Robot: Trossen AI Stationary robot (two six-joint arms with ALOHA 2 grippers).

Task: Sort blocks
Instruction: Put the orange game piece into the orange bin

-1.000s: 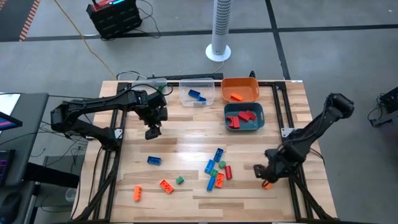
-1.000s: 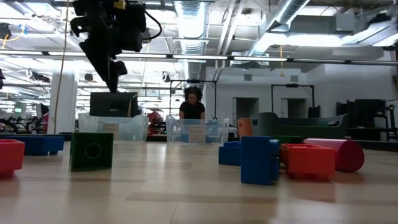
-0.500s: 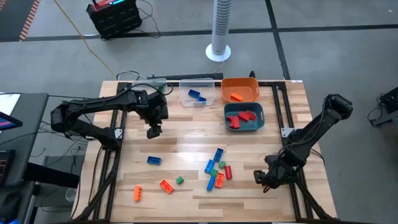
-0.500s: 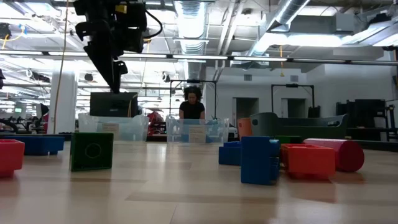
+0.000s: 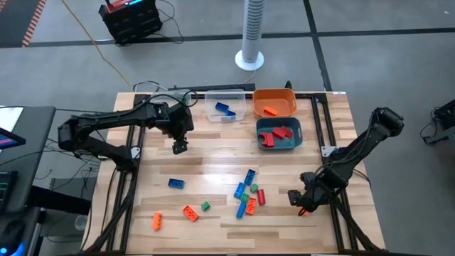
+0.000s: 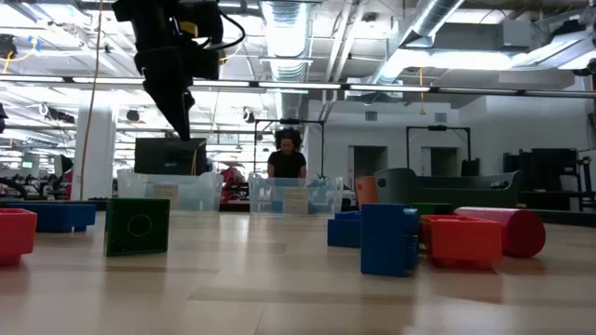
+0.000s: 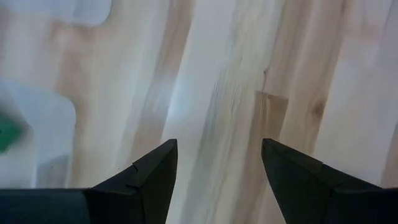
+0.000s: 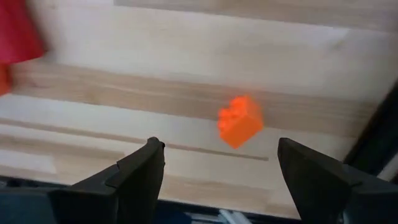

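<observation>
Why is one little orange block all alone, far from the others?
One orange block lies by itself near the table's right edge, away from the loose blocks in the middle. The open right gripper hovers by it, empty. Nothing looks broken or spilled.

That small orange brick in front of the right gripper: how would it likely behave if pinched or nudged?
The orange brick looks like rigid moulded plastic, so it probably stays stiff in a pinch. Being tiny against the right gripper and its open fingers, it is likely light and may skid on the smooth wooden table. Its blocky shape should not roll.
</observation>
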